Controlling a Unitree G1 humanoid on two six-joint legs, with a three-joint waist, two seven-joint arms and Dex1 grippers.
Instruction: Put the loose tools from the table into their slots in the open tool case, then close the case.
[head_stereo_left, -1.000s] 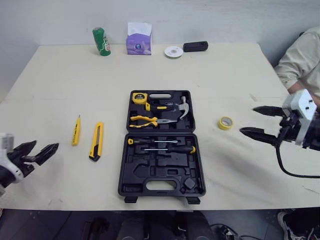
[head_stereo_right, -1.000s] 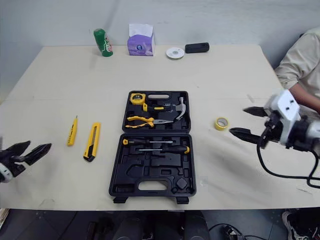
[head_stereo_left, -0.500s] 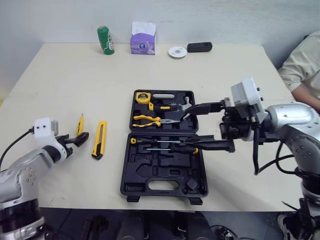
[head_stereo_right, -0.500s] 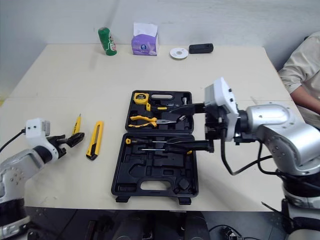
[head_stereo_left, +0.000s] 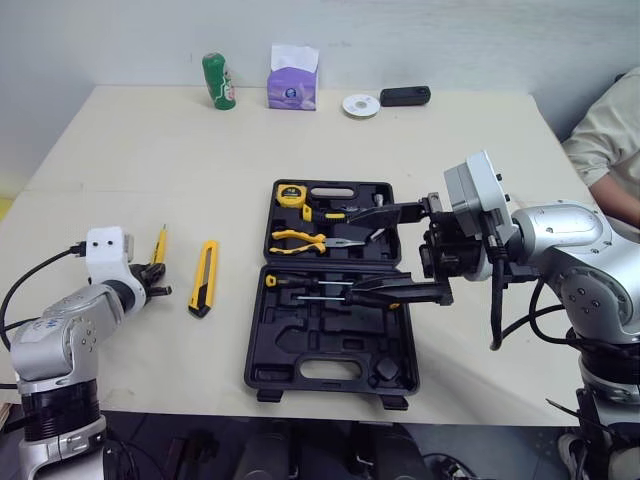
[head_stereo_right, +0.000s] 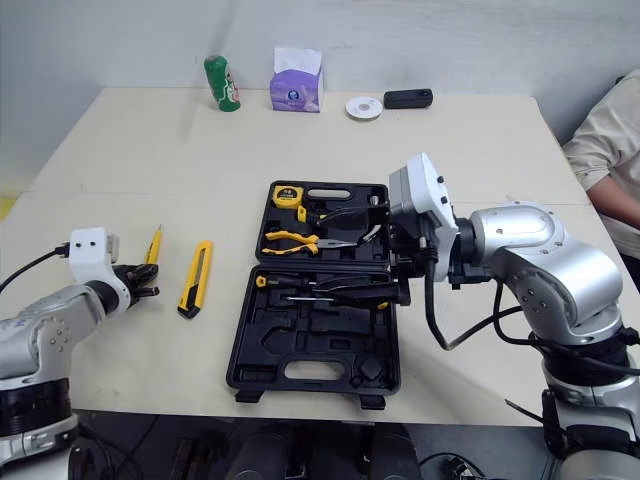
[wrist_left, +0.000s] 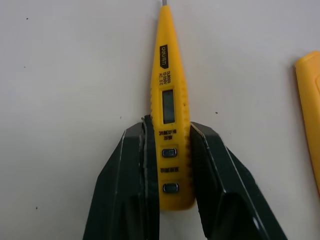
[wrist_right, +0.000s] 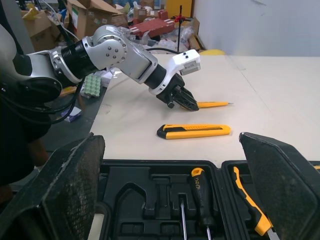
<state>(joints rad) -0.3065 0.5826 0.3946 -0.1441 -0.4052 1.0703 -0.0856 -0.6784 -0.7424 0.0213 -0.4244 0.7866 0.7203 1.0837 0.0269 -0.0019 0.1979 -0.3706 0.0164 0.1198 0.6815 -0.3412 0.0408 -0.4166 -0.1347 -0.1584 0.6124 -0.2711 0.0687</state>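
The open black tool case (head_stereo_left: 330, 345) lies mid-table, holding a tape measure (head_stereo_left: 290, 194), pliers (head_stereo_left: 298, 238), a hammer and screwdrivers (head_stereo_left: 318, 285). To its left lie a yellow tester pen (wrist_left: 169, 100) and a yellow utility knife (head_stereo_left: 203, 291). My left gripper (wrist_left: 167, 126) is shut on the tester pen's rear end, which rests on the table; a finger (wrist_left: 135, 165) presses each side. Over the case's hinge line my right gripper (head_stereo_left: 348, 252) hovers open, with nothing between its fingers. The right wrist view shows the left gripper (wrist_right: 182, 102) on the tester pen (wrist_right: 215, 104) beyond the knife (wrist_right: 195, 131).
Along the table's far edge stand a green can (head_stereo_left: 216, 79), a purple tissue box (head_stereo_left: 292, 82), a white disc (head_stereo_left: 360, 105) and a black device (head_stereo_left: 405, 96). A person's sleeve (head_stereo_left: 610, 130) shows at the right edge.
My left gripper has moved up to the tester pen and shut on it. My right arm has swung in from the right to above the case, staying open.
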